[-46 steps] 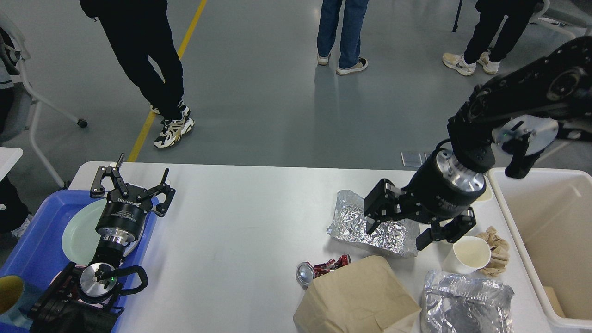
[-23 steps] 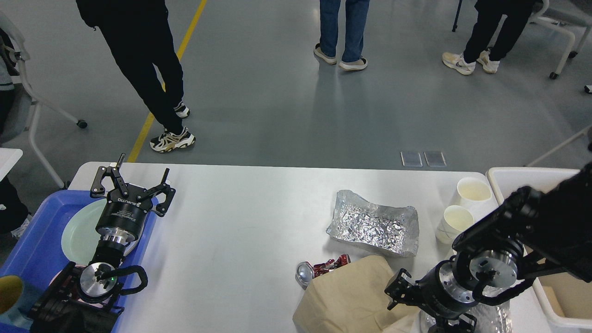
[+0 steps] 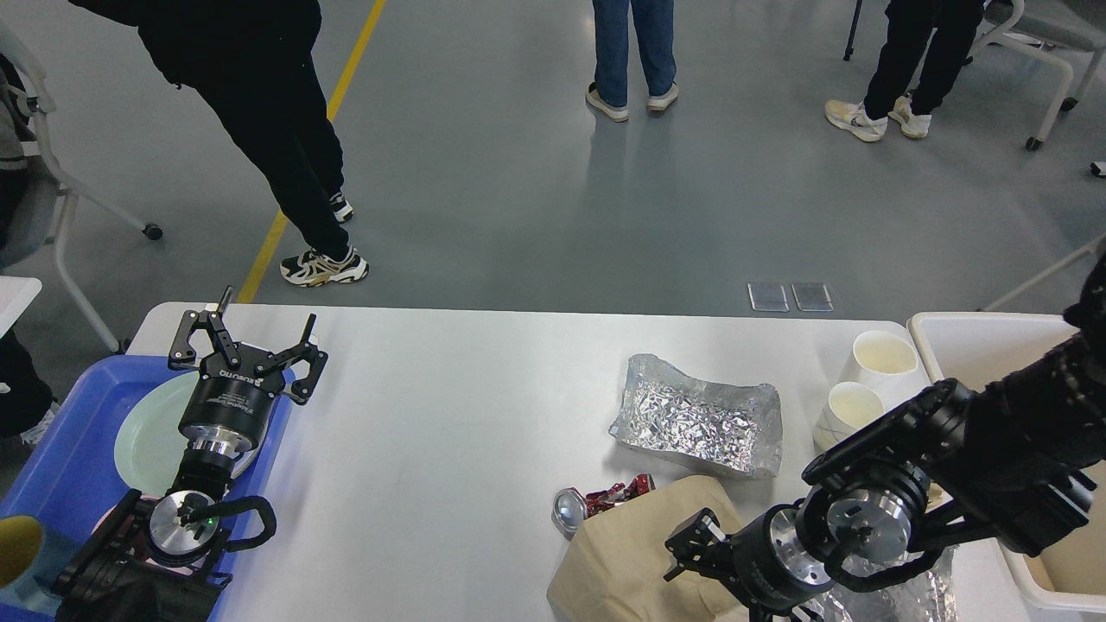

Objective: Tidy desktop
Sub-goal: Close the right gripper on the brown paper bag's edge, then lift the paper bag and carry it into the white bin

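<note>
Left pincer (image 3: 246, 344) spread wide above the desktop (image 3: 449, 432); right pincer (image 3: 691, 553) (state unclear) low over brown paper bag (image 3: 639, 553).

left tool (image 3: 246, 345) spread over blue tray (image 3: 60, 466); right tool (image 3: 691, 553) over paper bag (image 3: 639, 553).
</note>
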`<action>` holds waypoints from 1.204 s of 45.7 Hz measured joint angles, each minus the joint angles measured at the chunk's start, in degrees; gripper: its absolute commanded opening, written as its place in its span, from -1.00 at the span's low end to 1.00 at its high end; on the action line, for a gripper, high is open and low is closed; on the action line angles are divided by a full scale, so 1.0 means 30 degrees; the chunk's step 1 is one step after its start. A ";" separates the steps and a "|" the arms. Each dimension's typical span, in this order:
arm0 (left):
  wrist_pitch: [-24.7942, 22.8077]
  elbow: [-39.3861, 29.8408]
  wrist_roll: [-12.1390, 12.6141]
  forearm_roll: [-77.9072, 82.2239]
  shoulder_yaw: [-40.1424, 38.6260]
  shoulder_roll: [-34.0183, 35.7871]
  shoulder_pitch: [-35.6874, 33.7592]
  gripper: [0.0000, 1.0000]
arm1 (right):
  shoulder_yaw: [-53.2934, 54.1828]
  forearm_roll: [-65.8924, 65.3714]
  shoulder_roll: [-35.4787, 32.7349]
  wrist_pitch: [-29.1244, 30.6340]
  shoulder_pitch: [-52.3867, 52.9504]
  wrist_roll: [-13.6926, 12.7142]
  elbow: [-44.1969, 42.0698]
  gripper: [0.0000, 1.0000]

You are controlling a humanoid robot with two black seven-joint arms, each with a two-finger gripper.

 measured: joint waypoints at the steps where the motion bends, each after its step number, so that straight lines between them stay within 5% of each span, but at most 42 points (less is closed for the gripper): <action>1: 0.0000 0.0000 0.0004 0.0000 0.0000 0.0000 0.0000 0.92 | 0.0036 0.0021 0.0459 -0.0029 -0.0513 -0.0013 -0.0579 0.89; 10: 0.0000 0.0000 0.0007 0.0001 0.0000 0.0000 0.0000 0.93 | 0.0071 0.0056 0.1643 -0.0235 -0.2219 -0.0030 -0.2820 0.44; 20: -0.0001 0.0000 0.0007 0.0001 0.0000 0.0000 0.0000 0.92 | 0.0107 0.0178 0.1995 -0.0186 -0.2850 -0.0044 -0.3413 -1.00; 55: -0.0001 0.0000 0.0008 0.0002 0.0000 0.0000 -0.0019 0.92 | 0.0076 0.0400 0.1869 0.0360 -0.2010 -0.0173 -0.2514 -1.00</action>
